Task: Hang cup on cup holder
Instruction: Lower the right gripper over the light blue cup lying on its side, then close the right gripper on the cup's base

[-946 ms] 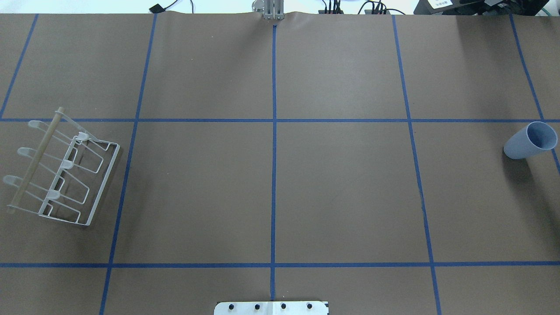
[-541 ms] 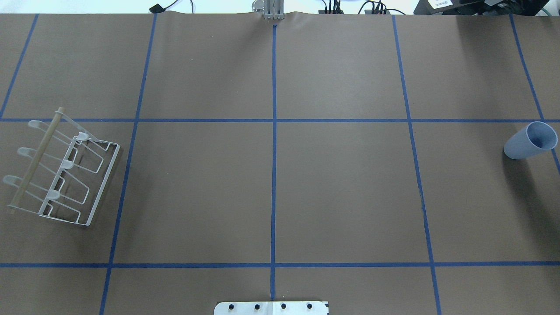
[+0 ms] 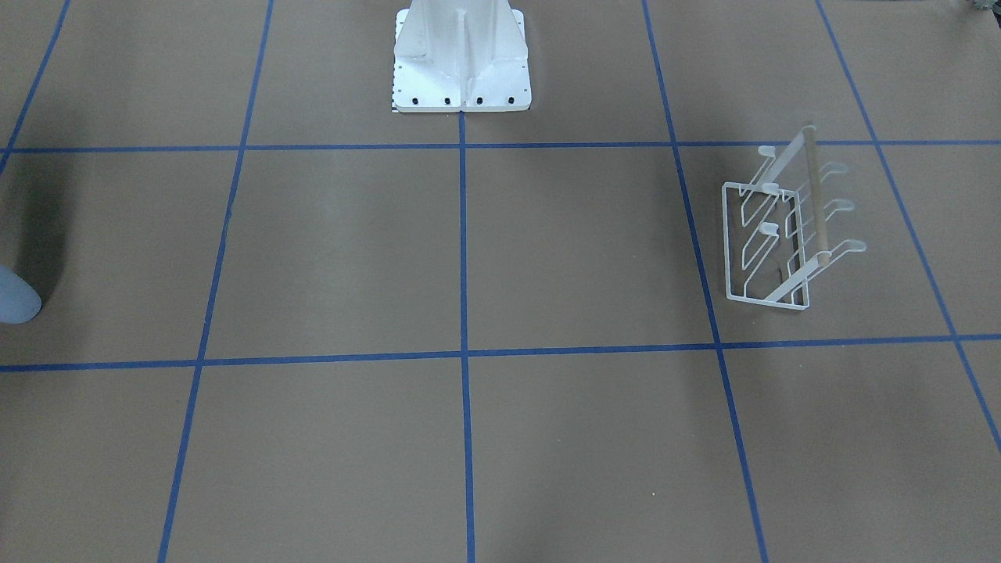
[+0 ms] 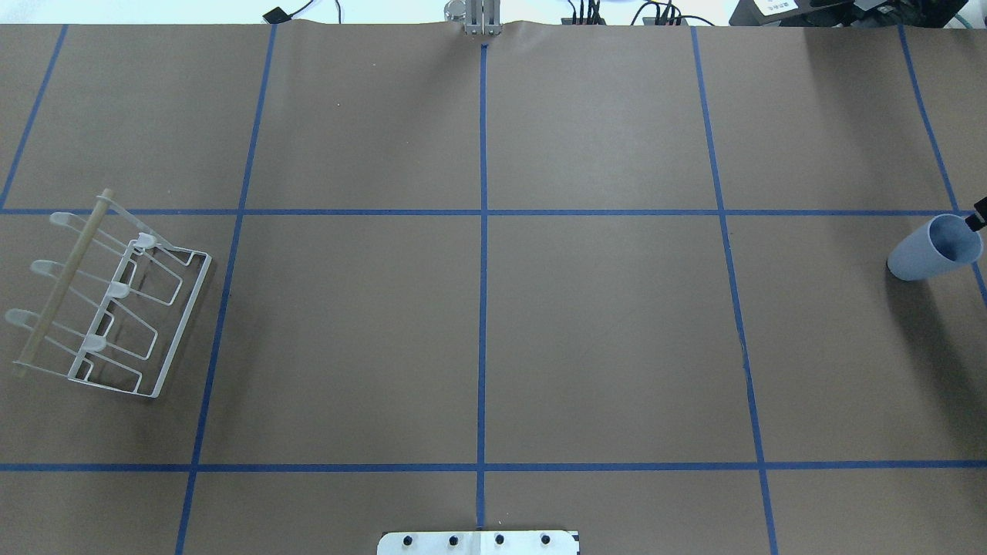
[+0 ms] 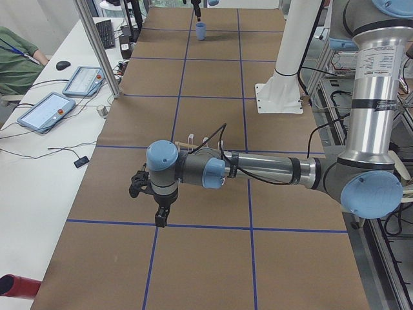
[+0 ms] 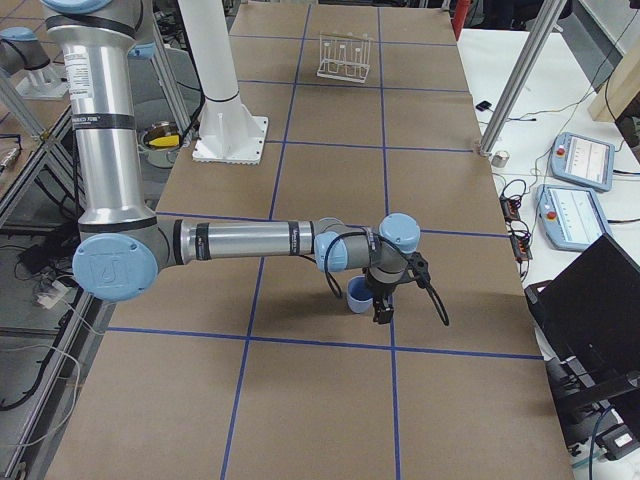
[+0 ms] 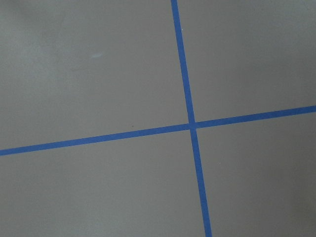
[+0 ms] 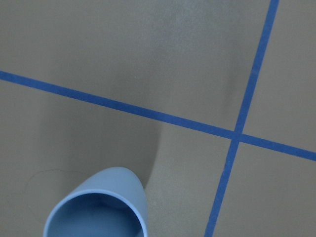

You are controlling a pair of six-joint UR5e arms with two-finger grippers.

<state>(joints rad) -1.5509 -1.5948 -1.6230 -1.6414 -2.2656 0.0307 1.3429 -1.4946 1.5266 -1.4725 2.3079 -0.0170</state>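
Note:
The pale-blue cup (image 4: pixel 933 248) stands upright, mouth up, near the table's right edge. It also shows in the front view (image 3: pixel 16 297), the right side view (image 6: pixel 357 295) and the right wrist view (image 8: pixel 98 210). The white wire cup holder (image 4: pixel 108 301) with its wooden rod stands at the far left, also in the front view (image 3: pixel 770 238). My right gripper (image 6: pixel 384 308) hangs just beside the cup; only a black tip (image 4: pixel 980 213) shows overhead, and I cannot tell if it is open. My left gripper (image 5: pixel 159 216) hovers beyond the rack's outer side; I cannot tell its state.
The white robot pedestal (image 3: pixel 461 55) stands at the middle of the table's robot side. Blue tape lines (image 4: pixel 483 308) divide the brown table into squares. Tablets (image 6: pixel 585 160) and a laptop (image 6: pixel 590 320) lie on the side bench.
A black tip of my right gripper has come into the overhead view at the right edge, by the cup's rim. The cup and the rack have not moved.

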